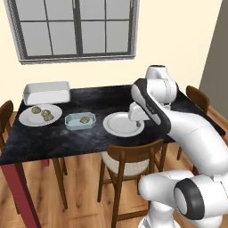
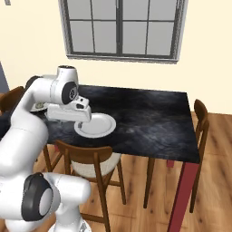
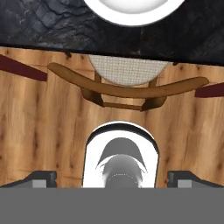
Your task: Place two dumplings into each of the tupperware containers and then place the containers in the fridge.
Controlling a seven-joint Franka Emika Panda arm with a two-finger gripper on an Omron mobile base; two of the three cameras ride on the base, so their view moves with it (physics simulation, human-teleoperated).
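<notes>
On the left of the dark table (image 1: 53, 142), a round plate (image 1: 27, 119) holds several olive-brown dumplings (image 1: 46, 115). Beside it, the small pale blue tupperware container (image 1: 80, 121) has one dumpling inside. Behind them stands the larger deep white tupperware container (image 1: 46, 92), with nothing seen in it. My gripper (image 1: 136, 116) (image 2: 83, 123) hangs over the near side of an empty white plate (image 1: 123, 124) (image 2: 96, 125) by the table's front edge. It is open: the fingertips (image 3: 43, 177) stand far apart with nothing between them. The fridge is out of view.
A wooden chair (image 1: 129, 156) (image 3: 127, 87) is tucked under the table's front edge, right below my hand. More chairs stand at the left end (image 1: 6, 116) and right end (image 1: 198, 98) (image 2: 201, 120). A window (image 1: 73, 26) is behind the table. The floor is wood.
</notes>
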